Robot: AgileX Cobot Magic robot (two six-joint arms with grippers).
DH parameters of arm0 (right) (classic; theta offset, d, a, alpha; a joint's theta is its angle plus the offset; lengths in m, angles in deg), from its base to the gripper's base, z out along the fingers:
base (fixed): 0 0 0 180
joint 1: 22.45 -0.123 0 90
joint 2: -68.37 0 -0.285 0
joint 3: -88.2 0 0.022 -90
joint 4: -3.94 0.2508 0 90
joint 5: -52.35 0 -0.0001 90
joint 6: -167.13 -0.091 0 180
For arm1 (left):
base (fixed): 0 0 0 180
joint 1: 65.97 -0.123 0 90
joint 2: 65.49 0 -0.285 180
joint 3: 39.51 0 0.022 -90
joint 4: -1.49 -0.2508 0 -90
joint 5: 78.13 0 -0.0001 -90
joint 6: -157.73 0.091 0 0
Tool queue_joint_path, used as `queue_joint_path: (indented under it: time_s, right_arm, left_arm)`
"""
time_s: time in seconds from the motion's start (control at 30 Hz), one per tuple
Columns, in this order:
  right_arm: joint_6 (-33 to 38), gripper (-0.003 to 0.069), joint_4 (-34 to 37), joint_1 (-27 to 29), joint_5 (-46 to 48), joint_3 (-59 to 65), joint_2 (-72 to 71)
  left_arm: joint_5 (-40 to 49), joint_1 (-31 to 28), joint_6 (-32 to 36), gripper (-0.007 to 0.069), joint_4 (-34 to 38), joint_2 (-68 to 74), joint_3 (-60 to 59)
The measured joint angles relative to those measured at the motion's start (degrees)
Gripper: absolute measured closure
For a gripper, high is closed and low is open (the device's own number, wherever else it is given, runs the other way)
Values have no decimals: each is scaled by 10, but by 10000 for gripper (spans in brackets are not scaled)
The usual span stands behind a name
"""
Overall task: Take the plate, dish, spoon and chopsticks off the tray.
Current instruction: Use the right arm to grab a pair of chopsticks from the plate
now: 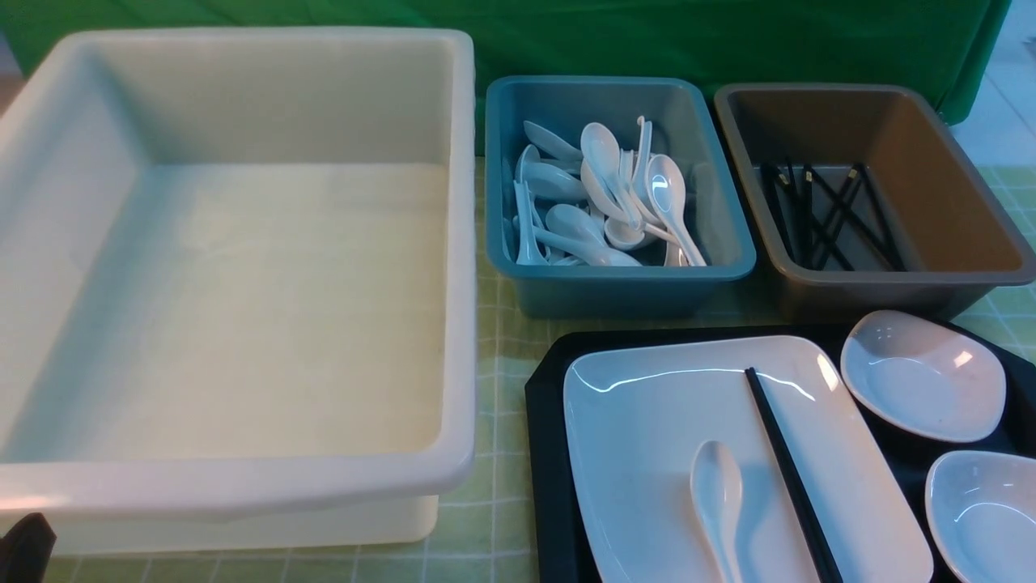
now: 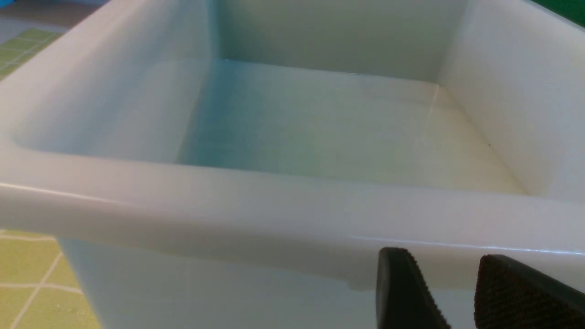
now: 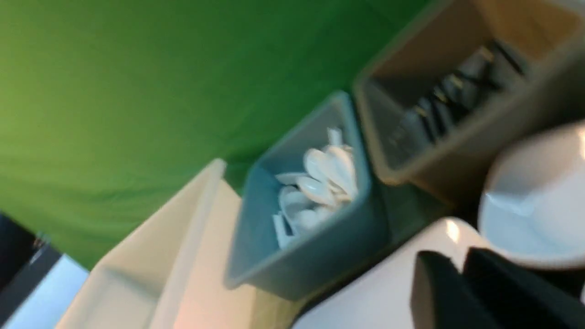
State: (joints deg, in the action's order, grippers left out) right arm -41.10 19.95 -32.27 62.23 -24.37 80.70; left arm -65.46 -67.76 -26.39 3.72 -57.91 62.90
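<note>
Task items all sit on the tray [image 1: 544, 453], at the right near side of the surface [image 1: 494, 526]. The spoon [image 1: 716, 494] and chopsticks [image 1: 789, 470] lie on the plate [image 1: 647, 421]. The far dish [image 1: 923, 376] and near dish [image 1: 983, 510] sit beside it. Handling, judged: the plate is glossy, rigid and likely heavy and breakable, so pinch its raised rim after the spoon and chopsticks are off it. The spoon is slick and should be taken across its thick handle. The chopsticks are thin, light and prone to roll or split apart, so grip both mid-length. The white bin [image 1: 243, 486] holds nothing. The blue bin [image 1: 615, 279] holds spoons and the brown bin [image 1: 890, 283] holds chopsticks. Left gripper [image 2: 443, 262]: fingers parted, nothing between them, just outside the white bin's near wall. Right gripper [image 3: 452, 260]: blurred above the plate's corner, fingers close together; cannot tell whether fully closed, and nothing seen in them. No brands, labels or legible writing anywhere.
</note>
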Motion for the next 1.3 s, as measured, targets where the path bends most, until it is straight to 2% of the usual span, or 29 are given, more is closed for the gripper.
queue_joint_path:
  time_s: [0.13, 0.17, 0.23, 0.33, 0.4, 0.47, 0.53, 0.57, 0.63, 0.77, 1.0, 1.3]
  right_arm:
    - [50, 641, -94, -17, 105, -122, 121]
    - [52, 641, -99, -18, 123, -135, 137]
    - [89, 642, -153, -21, 255, -209, 252]
    - [152, 623, -168, -21, 358, -260, 387]
    - [185, 593, -160, -21, 381, -276, 465]
    - [211, 558, -147, -21, 386, -285, 515]
    - [246, 482, -137, -27, 389, -299, 587]
    - [248, 466, -137, -27, 390, -302, 598]
    - [264, 370, -134, -39, 391, -326, 665]
    - [268, 305, -132, -67, 391, -361, 727]
    - [247, 286, -127, -147, 374, -413, 823]
    - [221, 286, -126, -157, 351, -426, 891]
  left_arm:
    - [0, 0, 0, 401, 0, 0, 0]
    - [0, 0, 0, 401, 0, 0, 0]
    - [0, 0, 0, 401, 0, 0, 0]
    - [0, 0, 0, 401, 0, 0, 0]
    - [0, 0, 0, 401, 0, 0, 0]
    - [0, 0, 0, 401, 0, 0, 0]
    - [0, 0, 0, 401, 0, 0, 0]
    - [0, 0, 0, 401, 0, 0, 0]
    - [0, 0, 0, 401, 0, 0, 0]
    - [0, 0, 0, 401, 0, 0, 0]
    - [0, 0, 0, 401, 0, 0, 0]
    - [0, 0, 0, 401, 0, 0, 0]
